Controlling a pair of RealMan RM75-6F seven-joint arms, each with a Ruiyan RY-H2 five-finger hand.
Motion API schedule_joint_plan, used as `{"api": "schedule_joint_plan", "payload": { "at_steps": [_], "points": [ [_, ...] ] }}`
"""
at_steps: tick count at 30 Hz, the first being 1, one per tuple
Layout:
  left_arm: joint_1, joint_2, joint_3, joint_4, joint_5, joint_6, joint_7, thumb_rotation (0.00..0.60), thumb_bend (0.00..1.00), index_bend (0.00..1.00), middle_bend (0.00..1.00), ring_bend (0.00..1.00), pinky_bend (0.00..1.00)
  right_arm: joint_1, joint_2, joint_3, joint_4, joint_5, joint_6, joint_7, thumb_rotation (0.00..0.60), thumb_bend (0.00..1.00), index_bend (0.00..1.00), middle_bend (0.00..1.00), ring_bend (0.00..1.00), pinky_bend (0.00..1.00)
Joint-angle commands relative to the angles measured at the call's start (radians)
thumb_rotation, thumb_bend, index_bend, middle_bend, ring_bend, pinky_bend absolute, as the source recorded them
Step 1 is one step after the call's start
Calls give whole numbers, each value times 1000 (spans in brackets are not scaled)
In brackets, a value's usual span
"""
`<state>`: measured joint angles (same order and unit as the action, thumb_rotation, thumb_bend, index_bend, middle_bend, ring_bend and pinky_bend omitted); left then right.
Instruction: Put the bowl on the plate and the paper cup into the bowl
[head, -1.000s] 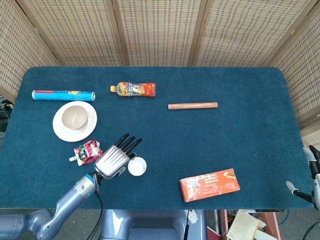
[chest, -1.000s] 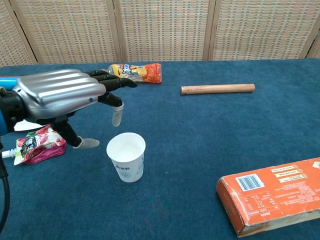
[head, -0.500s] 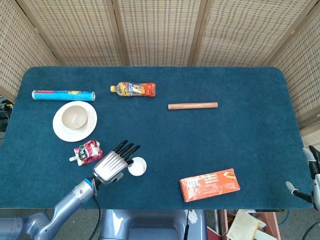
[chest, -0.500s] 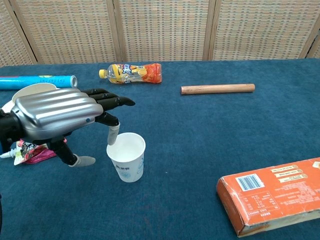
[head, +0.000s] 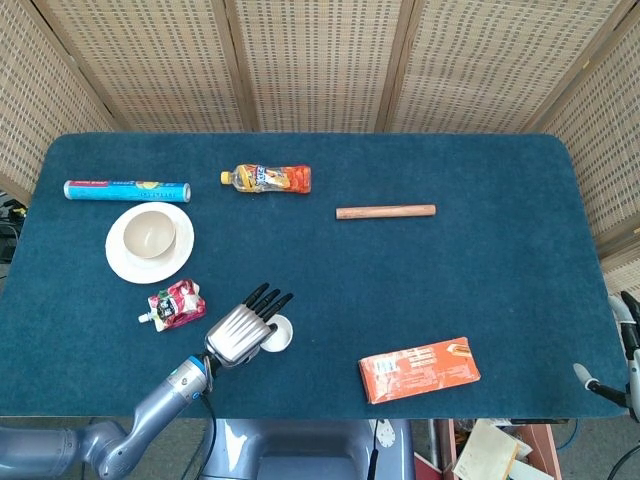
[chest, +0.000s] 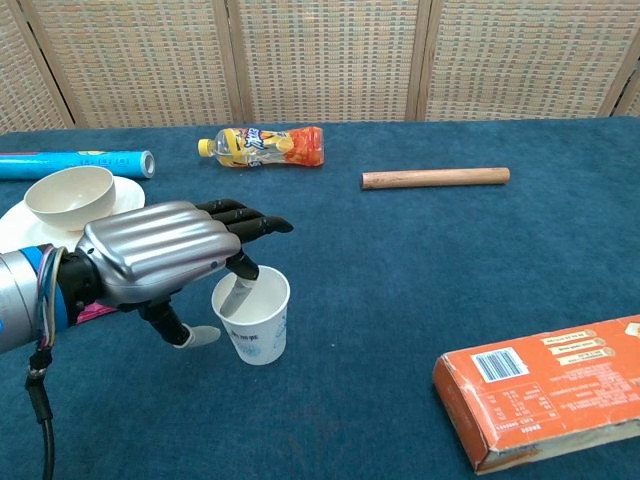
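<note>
The white paper cup (head: 279, 333) (chest: 256, 323) stands upright near the table's front edge. My left hand (head: 243, 331) (chest: 165, 260) is over its left side with fingers spread. One fingertip dips inside the cup's rim and the thumb lies just outside its left wall; the cup still rests on the table. The beige bowl (head: 149, 233) (chest: 70, 193) sits on the white plate (head: 121, 264) (chest: 17, 226) at the left. My right hand (head: 621, 352) shows only partly at the right edge, off the table, fingers apart and holding nothing.
A red pouch (head: 175, 303) lies between the plate and my left hand. A blue tube (head: 127, 188) (chest: 70, 164) lies behind the plate. A juice bottle (head: 267, 178) (chest: 262, 144), a wooden stick (head: 385, 211) (chest: 435, 178) and an orange box (head: 418, 369) (chest: 545, 390) lie further right.
My left hand has moved right and lower onto the cup. A finger that hung beside the cup now reaches inside its rim. The cup has stayed in place.
</note>
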<state>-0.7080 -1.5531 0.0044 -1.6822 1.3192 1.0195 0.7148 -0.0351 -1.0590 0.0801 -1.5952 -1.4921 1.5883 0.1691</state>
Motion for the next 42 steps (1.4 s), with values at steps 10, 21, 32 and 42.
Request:
{"api": "schedule_joint_plan", "payload": {
  "at_steps": [10,21,32,42],
  "points": [
    [16,50,-21,-14,16,36,-43,600,362,647,0,0,0,-3,2,-2,-3,-8,7,0,600,169,0,0,0,0],
    [39,225,-82,-32,-50,67,-108,600,362,647,0,0,0,-3,0,-4,-5,-19,12,-7,600,169,0,0,0,0],
    [21,370,-147,46,-278,-33,-149,600,365,647,0,0,0,1,-3,-6,-11,-19,3,-25,600,169,0,0,0,0],
    [-10,407,-163,116,-496,-117,-157,600,368,647,0,0,0,3,-3,-4,-9,-11,-2,-23,600,169,0,0,0,0]
  ]
}}
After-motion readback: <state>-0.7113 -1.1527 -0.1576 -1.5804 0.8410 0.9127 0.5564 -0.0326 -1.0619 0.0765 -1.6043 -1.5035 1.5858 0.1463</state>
